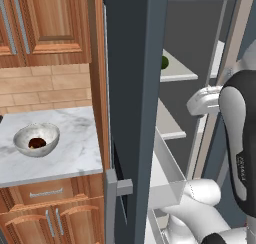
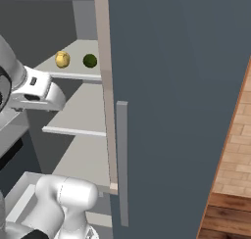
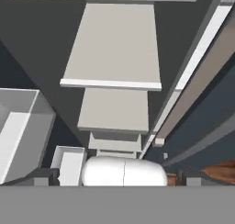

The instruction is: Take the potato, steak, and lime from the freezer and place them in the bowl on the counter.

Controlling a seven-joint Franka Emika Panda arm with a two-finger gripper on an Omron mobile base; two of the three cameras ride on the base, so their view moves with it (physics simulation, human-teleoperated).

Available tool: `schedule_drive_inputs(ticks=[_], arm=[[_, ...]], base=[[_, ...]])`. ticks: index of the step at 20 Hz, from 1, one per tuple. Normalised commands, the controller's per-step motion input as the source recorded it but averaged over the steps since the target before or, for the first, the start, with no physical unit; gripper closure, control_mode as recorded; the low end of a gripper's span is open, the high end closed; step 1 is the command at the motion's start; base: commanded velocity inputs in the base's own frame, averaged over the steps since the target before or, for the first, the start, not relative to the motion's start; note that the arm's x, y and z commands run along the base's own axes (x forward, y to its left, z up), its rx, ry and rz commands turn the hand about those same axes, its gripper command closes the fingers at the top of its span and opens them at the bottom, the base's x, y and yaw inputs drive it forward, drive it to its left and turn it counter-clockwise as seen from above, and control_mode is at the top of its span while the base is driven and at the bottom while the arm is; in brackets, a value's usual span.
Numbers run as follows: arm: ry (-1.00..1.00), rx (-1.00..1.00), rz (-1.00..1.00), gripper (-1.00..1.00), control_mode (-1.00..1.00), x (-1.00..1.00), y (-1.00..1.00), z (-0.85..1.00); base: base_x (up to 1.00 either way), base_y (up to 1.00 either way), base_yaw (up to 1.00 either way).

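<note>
Freezer (image 2: pixel 162 86) shelves face the tool, which is spread wide, gripping nothing, with potato (image 2: pixel 62 59) and lime (image 2: pixel 89 61) above.

Inside of freezer (image 3: pixel 41 44), dark walls. Two light grey shelves (image 3: pixel 114 48) stacked one past the other, bare. White drawer (image 3: pixel 18 126) at left, open-topped. Door edge (image 3: pixel 193 99) runs diagonally at right.

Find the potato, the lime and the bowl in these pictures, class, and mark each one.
potato (image 2: pixel 62 59): right base view, middle of its yellow-tan body on the freezer shelf.
lime (image 2: pixel 89 61): right base view, centre of the dark green ball.
bowl (image 1: pixel 22 136): left base view, the left inner wall near the rim.
</note>
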Motion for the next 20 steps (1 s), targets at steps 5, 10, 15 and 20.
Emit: schedule_drive_inputs(ticks=[5,10,15,20], arm=[[-0.12,0.04,0.03,-1.00,-1.00,0.82,0.00,0.33],[-0.17,0.00,0.03,-1.00,-1.00,0.59,0.04,0.03],[-0.22,0.00,0.00,-1.00,-1.00,0.34,0.00,0.00],[-0.13,0.03,0.00,-1.00,-1.00,0.34,0.00,0.00]], base=[[0.00,0.00,0.00],[0.00,0.00,0.00],[0.00,0.00,0.00],[0.00,0.00,0.00]])
